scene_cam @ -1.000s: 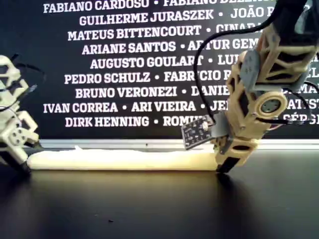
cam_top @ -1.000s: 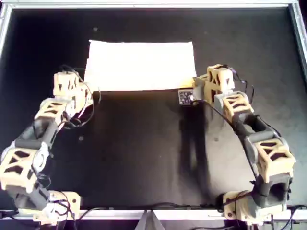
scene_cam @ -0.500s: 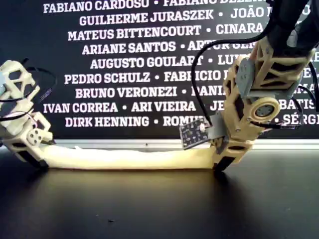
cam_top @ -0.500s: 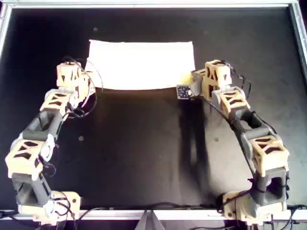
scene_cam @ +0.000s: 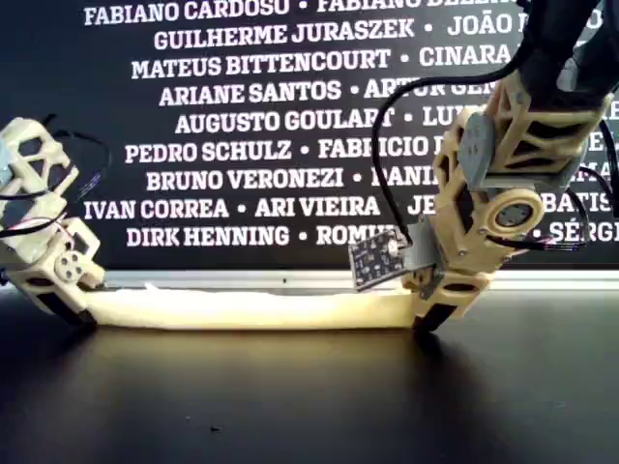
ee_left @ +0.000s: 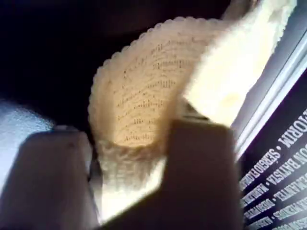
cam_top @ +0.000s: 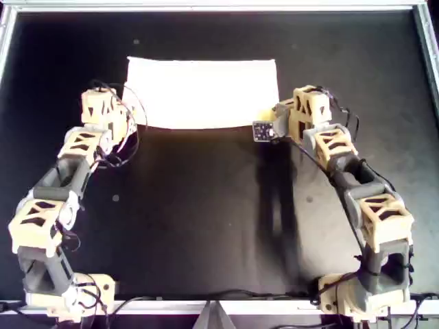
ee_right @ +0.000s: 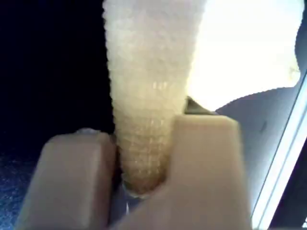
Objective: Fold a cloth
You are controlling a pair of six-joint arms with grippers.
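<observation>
**Both grippers clamped on the cloth's near corners**

On the black surface (cam_top: 206, 219), toward its far edge in the overhead view, your cloth (cam_top: 206, 92) lies as a pale cream rectangle, flat and wider than deep. Your left gripper (ee_left: 132, 158) is pinched on a bunched, knitted fold of it, at the corner on the overhead view's left. Your right gripper (ee_right: 141, 158) squeezes a narrow roll of the same fabric, at the corner on the overhead view's right. In the exterior view the cloth (scene_cam: 242, 309) shows as a low strip running between the two grippers, resting on the surface, in front of a dark wall (scene_cam: 242, 97) printed with white names.
</observation>
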